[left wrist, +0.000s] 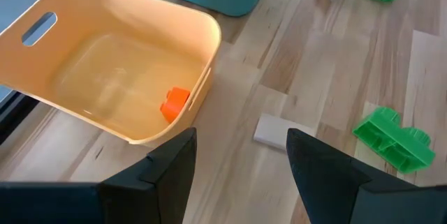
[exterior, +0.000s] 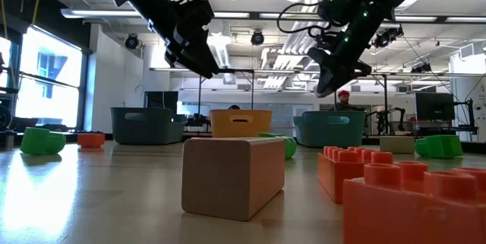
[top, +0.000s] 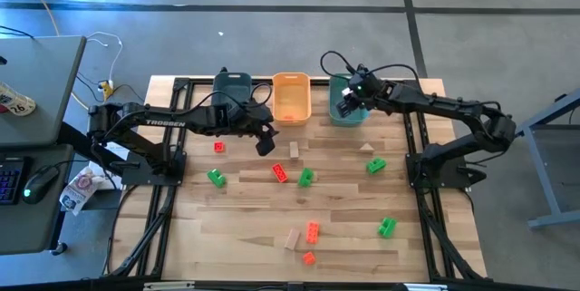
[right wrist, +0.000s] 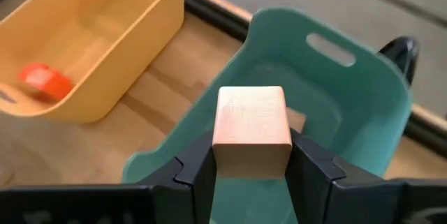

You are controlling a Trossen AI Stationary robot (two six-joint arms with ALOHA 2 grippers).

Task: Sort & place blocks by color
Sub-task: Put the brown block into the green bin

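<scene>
Right claw (right wrist: 251, 165) pinches a pale tan wooden block (right wrist: 251, 130) above the right teal plastic bin (right wrist: 363, 105).
Left claw (left wrist: 241, 165) hangs spread and empty over the wooden bench (top: 245, 223), just beside the orange plastic bin (left wrist: 105, 77), which holds one red-orange block (left wrist: 174, 103). Green, red-orange and tan blocks lie scattered across the bench: a tan one (left wrist: 274, 130) and a green one (left wrist: 392, 139) rest near the left claw.

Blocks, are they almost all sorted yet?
Not yet. One red-orange block lies in the orange bin. The right claw holds a tan block over a teal bin. The left claw is open and empty. Green blocks and others still lie on the table.
</scene>
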